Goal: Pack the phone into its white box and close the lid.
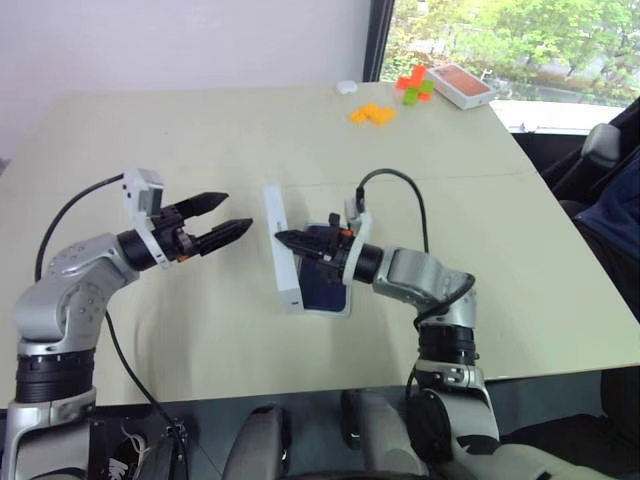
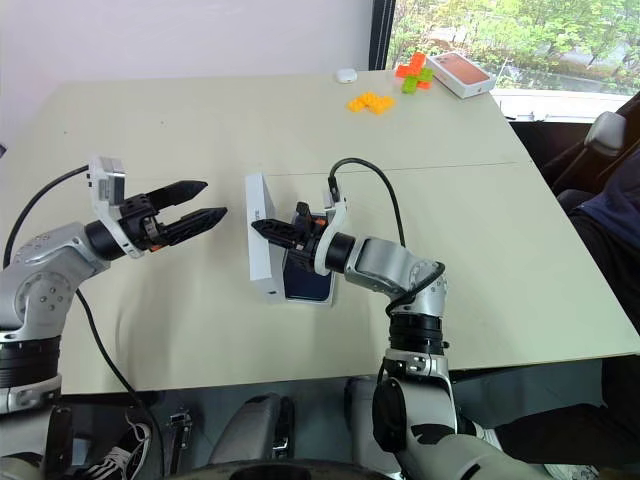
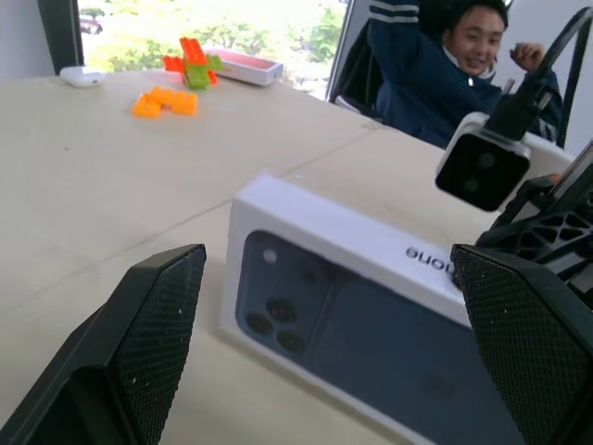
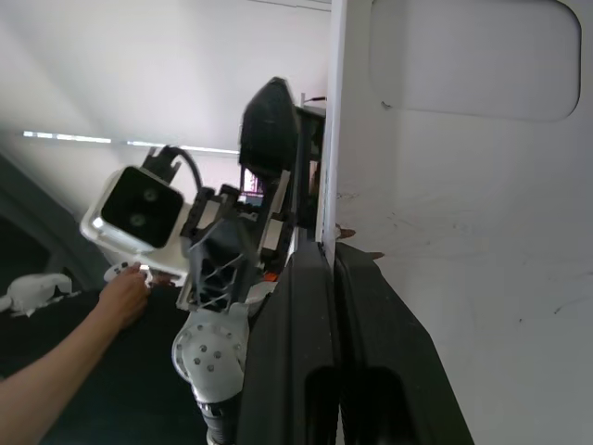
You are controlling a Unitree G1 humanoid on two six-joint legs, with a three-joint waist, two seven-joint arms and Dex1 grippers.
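Note:
The lid [image 1: 278,245] hangs in the air on its side along the left side of the white box [image 1: 346,300]. Its printed outer face [image 3: 352,315] is turned toward my left gripper. The dark blue phone [image 1: 322,285] lies inside the box, partly hidden by my right hand. My right gripper [image 1: 279,238] reaches over the box from the right and is shut on the lid's upper wall [image 4: 326,185]. A short way to the left of the lid, my left gripper [image 1: 238,211] hovers open, pointing at the lid and apart from it.
Far back on the table are an orange-topped box [image 1: 463,85], orange and green bricks [image 1: 372,114] and a small white case [image 1: 346,87]. A person [image 3: 445,65] sits past the table's right edge. A hand [image 4: 125,297] is behind my left arm.

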